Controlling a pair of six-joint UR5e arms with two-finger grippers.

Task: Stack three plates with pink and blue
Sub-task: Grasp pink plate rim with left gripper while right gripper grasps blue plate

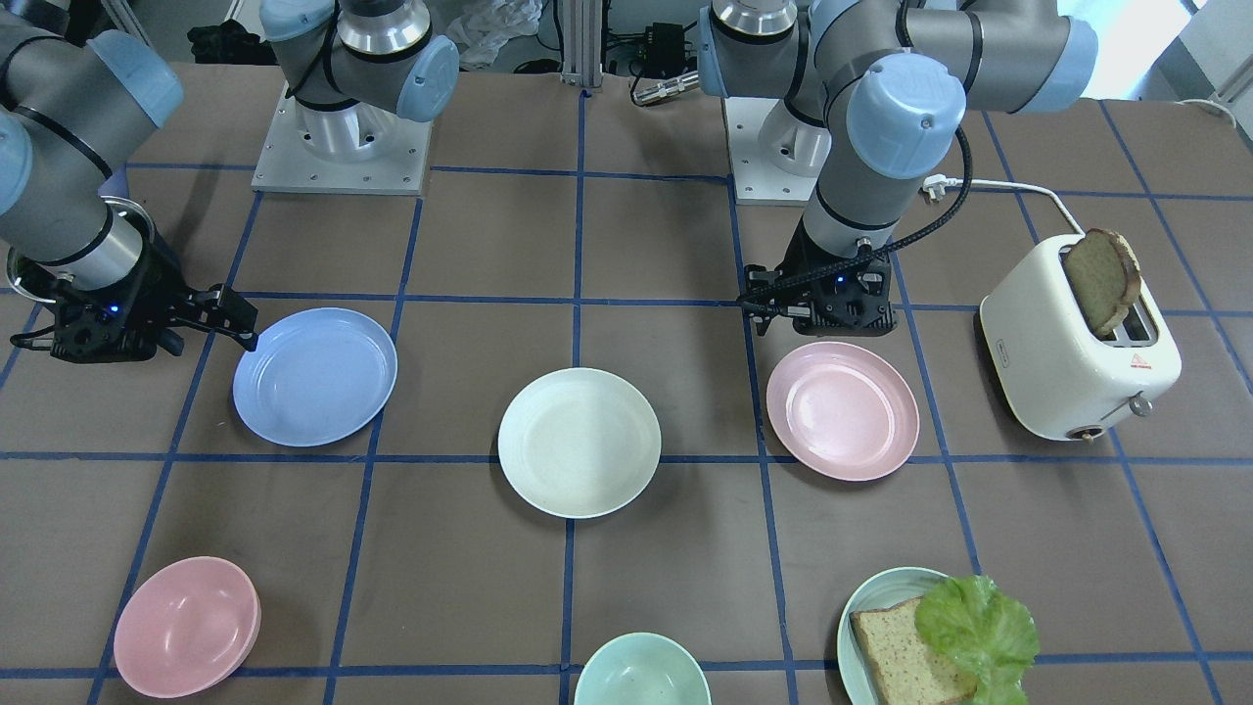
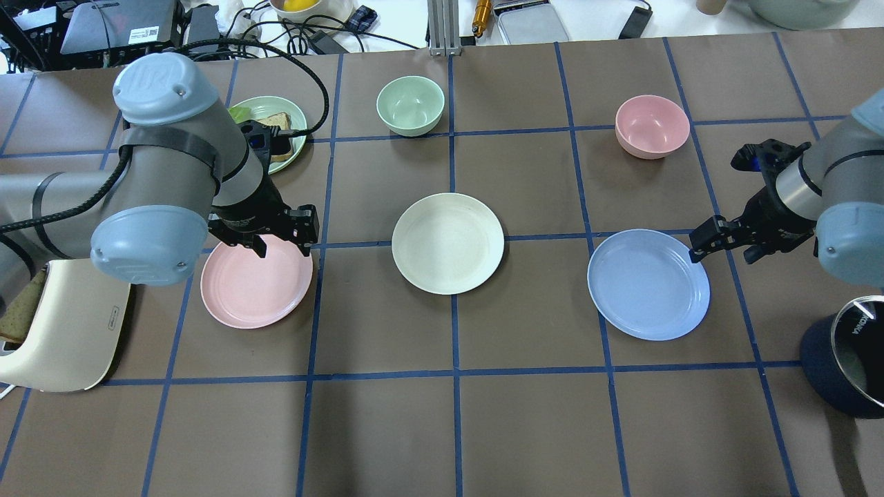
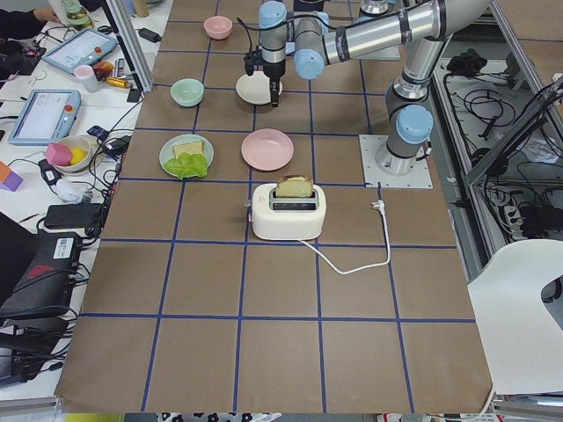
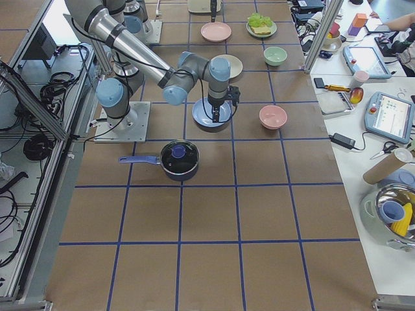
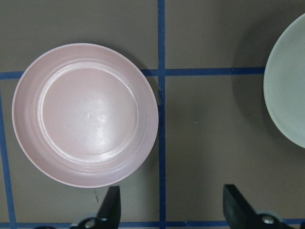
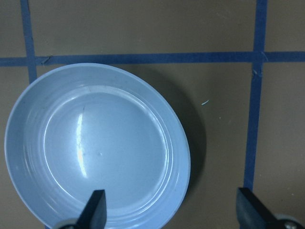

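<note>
Three equal plates lie in a row on the brown table: the pale pink plate [image 2: 255,284], the cream-white plate [image 2: 447,243] in the middle, and the light blue plate [image 2: 648,284]. My left gripper [image 2: 280,238] is open and empty, high over the pink plate's [image 5: 86,114] rim on the side toward the cream plate [image 5: 290,81]. Its fingers [image 5: 112,205] stand well above the rim. My right gripper [image 2: 718,241] is open and empty at the blue plate's [image 6: 95,148] outer rim. One of its fingers [image 6: 95,210] is over the plate and the other is outside it.
A cream toaster [image 1: 1077,343] holding a bread slice stands beside the pink plate. A dark pot with a glass lid [image 2: 849,362] sits near my right arm. On the far side are a pink bowl [image 2: 652,125], a green bowl [image 2: 410,105] and a teal plate [image 1: 881,587] with bread and lettuce.
</note>
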